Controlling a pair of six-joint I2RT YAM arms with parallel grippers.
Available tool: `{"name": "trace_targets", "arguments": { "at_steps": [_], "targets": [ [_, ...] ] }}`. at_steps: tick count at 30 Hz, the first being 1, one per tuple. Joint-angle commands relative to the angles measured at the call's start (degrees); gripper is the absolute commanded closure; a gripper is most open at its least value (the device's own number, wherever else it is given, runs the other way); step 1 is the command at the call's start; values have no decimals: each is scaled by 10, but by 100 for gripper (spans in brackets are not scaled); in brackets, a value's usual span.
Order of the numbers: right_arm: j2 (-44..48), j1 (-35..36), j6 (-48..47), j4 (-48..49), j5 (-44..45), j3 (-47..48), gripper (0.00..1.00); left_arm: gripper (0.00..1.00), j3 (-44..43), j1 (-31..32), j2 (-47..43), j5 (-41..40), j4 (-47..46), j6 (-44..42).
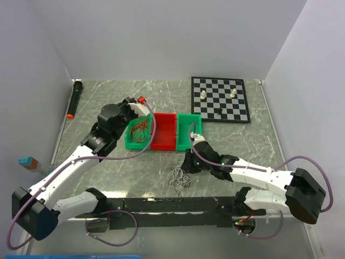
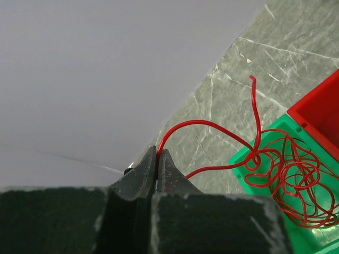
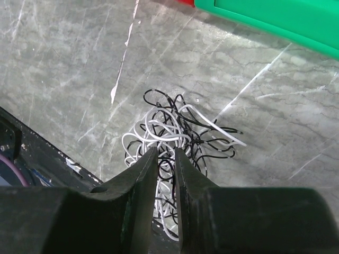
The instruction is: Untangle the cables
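Observation:
A tangle of thin red cables (image 1: 141,132) lies in the left green bin (image 1: 129,143); it also shows in the left wrist view (image 2: 288,177). My left gripper (image 1: 141,102) is shut on one red strand (image 2: 201,124), which arches from the fingertips (image 2: 157,153) down to the bin (image 2: 312,238). A bunch of white and black cables (image 1: 179,177) lies on the table near the front edge. My right gripper (image 1: 188,162) hovers just above that bunch (image 3: 177,129), with its jaws (image 3: 165,151) a narrow gap apart and holding nothing.
A red bin (image 1: 164,131) and a second green bin (image 1: 190,123) stand beside the left bin. A chessboard (image 1: 220,100) with a few pieces is at the back right. A black marker (image 1: 74,98) lies far left. The black front rail (image 3: 32,159) is close.

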State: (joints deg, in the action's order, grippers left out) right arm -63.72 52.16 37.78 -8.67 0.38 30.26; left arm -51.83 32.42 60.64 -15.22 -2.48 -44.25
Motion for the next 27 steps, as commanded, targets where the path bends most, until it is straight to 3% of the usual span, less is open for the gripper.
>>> {"name": "trace_targets", "arguments": {
  "at_steps": [1,12,27],
  "targets": [
    [4,-5,6,20,-14,-6,74,99,-35,-3,1,17,-41,6],
    [1,-5,6,23,-18,-6,74,99,-143,-4,33,31,-59,-15],
    [3,-5,11,29,-21,-16,75,99,-109,-3,15,32,-56,-15]
  ]
}}
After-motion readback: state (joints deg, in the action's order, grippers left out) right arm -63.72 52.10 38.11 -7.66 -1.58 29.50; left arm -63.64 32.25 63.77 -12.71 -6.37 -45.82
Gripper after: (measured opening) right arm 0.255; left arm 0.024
